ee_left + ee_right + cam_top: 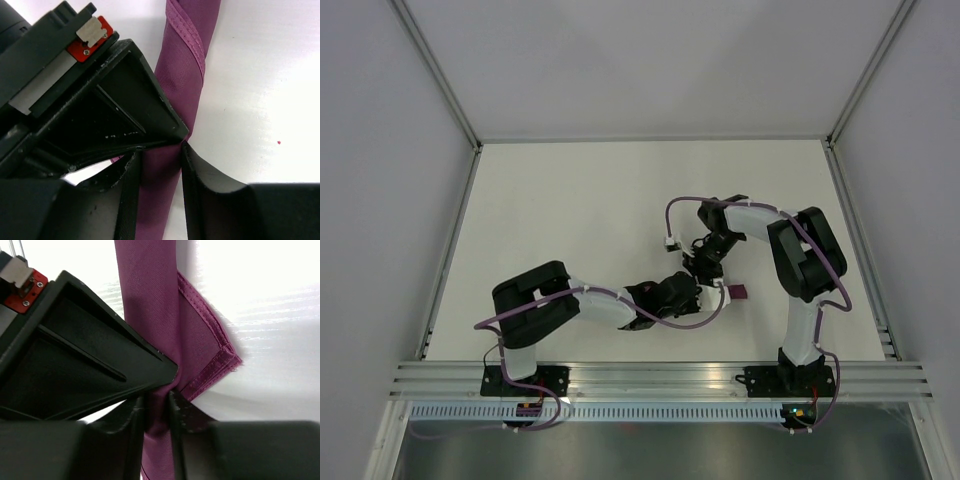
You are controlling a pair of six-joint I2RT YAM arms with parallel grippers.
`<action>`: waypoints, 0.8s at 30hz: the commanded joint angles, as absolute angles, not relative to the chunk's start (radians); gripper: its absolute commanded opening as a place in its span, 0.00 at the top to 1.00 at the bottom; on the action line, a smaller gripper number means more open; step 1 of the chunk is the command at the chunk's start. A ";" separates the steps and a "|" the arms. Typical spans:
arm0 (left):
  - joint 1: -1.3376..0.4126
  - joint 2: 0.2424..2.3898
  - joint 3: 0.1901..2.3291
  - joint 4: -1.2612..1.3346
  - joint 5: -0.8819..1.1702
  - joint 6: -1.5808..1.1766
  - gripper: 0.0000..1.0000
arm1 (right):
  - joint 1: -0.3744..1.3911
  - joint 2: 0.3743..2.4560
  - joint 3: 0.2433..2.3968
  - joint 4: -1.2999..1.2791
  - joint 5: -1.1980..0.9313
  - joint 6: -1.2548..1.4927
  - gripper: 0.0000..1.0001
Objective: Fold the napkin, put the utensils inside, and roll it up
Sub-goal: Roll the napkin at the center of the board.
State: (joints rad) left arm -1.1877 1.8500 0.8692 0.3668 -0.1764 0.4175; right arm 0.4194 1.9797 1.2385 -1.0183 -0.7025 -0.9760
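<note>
Opening, right gripper (157, 395): jaws still narrow around the napkin (150, 300), which is squeezed thin between the two fingers (115, 445) at the bottom centre of the right wrist view.
Left gripper (160, 150): jaws at a middling width, one on each side of the rolled cloth and both against it at the lower centre of the left wrist view. The roll fills the gap, so it is held.
Napkin shape: a tight magenta-purple roll running from bottom centre to the top edge in both wrist views, leaning slightly right in the left wrist view.
Stitched hem (215, 365): a loose corner sticks out to the right of the roll at mid-frame in the right wrist view. In the left wrist view a hem band winds diagonally across the roll near the top.
Black wedge (125, 100): fills the upper left of the left wrist view and carries a red tab. Its tip lies across the roll just above the fingers. A similar wedge sits in the upper left of the right wrist view.
Top view: the two grippers meet just right of centre, the right one higher in the frame. A short magenta end shows to the right of the left gripper.
Table (570, 220): white, with the roll lying on it.
</note>
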 commanded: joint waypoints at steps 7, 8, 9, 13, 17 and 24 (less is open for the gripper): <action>-1.140 1.937 0.956 0.098 0.095 0.331 0.98 | 0.400 1.996 1.239 -0.951 -0.572 -1.028 0.38; -1.135 1.937 0.954 0.095 0.107 0.318 0.98 | 0.394 1.985 1.244 -0.954 -0.577 -1.028 0.35; -1.126 1.936 0.954 0.089 0.121 0.311 0.98 | 0.384 1.967 1.261 -0.965 -0.587 -1.029 0.31; -1.105 1.939 0.960 0.064 0.189 0.276 0.98 | 0.339 1.924 1.310 -0.962 -0.610 -0.996 0.28; -1.072 1.942 0.965 0.051 0.227 0.223 0.98 | 0.275 1.885 1.356 -0.931 -0.653 -0.931 0.26; -1.017 1.957 0.979 0.041 0.305 0.111 0.98 | 0.180 1.772 1.348 -0.824 -0.695 -0.775 0.25</action>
State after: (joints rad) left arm -1.0351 1.8889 0.9928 0.2100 0.2169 0.2283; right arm 0.1982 1.8557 1.3270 -0.8917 -0.6582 -0.8558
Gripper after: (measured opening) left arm 0.313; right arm 0.745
